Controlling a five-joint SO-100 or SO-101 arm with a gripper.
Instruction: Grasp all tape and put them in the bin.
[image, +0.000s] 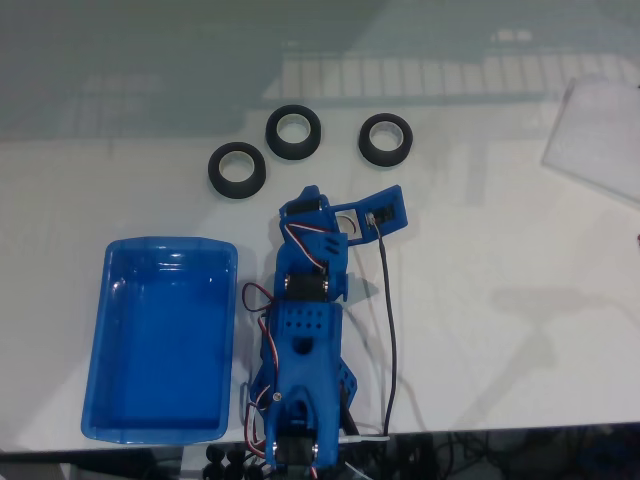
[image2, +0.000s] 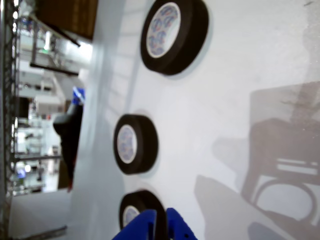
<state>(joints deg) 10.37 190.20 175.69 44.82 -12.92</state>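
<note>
Fixed view: three black tape rolls (image: 293, 133) flat beyond empty blue bin (image: 160, 338), none collected; gripper (image: 340, 215) fingers closed, holding nothing, seemingly readying a first grasp.

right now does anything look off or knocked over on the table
Nothing stands out. The three tape rolls lie flat and apart on the white table, none damaged. The blue bin sits level and holds nothing. The gripper is near the rolls, touching none.
</note>
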